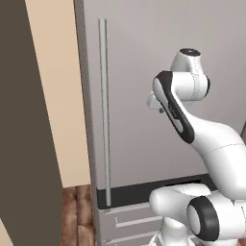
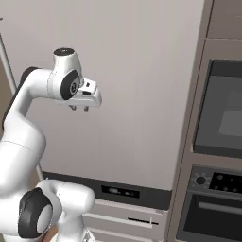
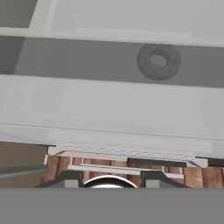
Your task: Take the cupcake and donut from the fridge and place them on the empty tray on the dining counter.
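Note:
The grey fridge (image 1: 144, 57) stands right in front of me with its door closed (image 2: 142, 85); its long thin handle (image 1: 103, 110) runs down the left side. My gripper (image 2: 79, 108) hangs from the bent wrist close to the door, pointing down. Its fingers (image 3: 72, 179) stand a little apart with nothing between them, so the gripper (image 3: 111, 180) is open. In the hand view the ring donut (image 3: 158, 61) appears dim and greyed on a dark grey band, well ahead of the fingertips. The cupcake, tray and dining counter are out of view.
Fridge drawers (image 1: 129, 222) lie below a dark strip (image 2: 120, 191). A dark built-in oven (image 2: 222, 113) with a control panel (image 2: 215, 180) sits to the right. On the left are a dark cabinet side (image 1: 24, 144) and a beige wall (image 1: 57, 96). Wooden floor (image 1: 77, 211) shows below.

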Motion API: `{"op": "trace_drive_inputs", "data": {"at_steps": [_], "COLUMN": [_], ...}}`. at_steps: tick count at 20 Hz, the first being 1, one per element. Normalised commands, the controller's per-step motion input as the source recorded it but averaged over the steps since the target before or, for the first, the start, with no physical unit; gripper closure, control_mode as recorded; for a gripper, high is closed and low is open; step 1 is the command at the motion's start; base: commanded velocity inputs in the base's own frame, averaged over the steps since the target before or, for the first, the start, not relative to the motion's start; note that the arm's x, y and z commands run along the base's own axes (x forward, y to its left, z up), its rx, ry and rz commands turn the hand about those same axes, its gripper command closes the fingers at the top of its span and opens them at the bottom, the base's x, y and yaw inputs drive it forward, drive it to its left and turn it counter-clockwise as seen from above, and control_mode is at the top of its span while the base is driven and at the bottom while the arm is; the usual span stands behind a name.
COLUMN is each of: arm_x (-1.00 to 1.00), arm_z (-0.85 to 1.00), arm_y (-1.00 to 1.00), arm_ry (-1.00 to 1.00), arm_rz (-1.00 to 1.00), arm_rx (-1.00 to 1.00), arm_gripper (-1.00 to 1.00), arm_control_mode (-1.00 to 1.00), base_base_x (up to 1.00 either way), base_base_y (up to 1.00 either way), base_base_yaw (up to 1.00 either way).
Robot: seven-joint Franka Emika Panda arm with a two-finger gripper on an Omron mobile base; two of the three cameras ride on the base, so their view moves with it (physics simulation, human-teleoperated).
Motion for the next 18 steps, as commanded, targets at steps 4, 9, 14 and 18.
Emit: {"op": "trace_drive_inputs", "data": {"at_steps": [4,9,14,18], "arm_x": [-0.37,-1.0,-0.97,-0.74], "arm_z": [-0.01,-0.11,-0.24,-0.39], "arm_y": [-0.03,-0.1,-0.01,0.0], "arm_ry": [-0.04,-0.23,-0.24,-0.17], "arm_rz": [0.0,0.0,0.0,0.0], "arm_rx": [0.0,0.0,0.0,0.0], "arm_gripper": [-1.0,-1.0,-1.0,-1.0], "arm_control_mode": [-1.0,-1.0,-1.0,-1.0], "base_base_x": [0.0,0.0,0.0,0.0], "base_base_y": [0.0,0.0,0.0,0.0], "base_base_yaw": [0.0,0.0,0.0,0.0]}}
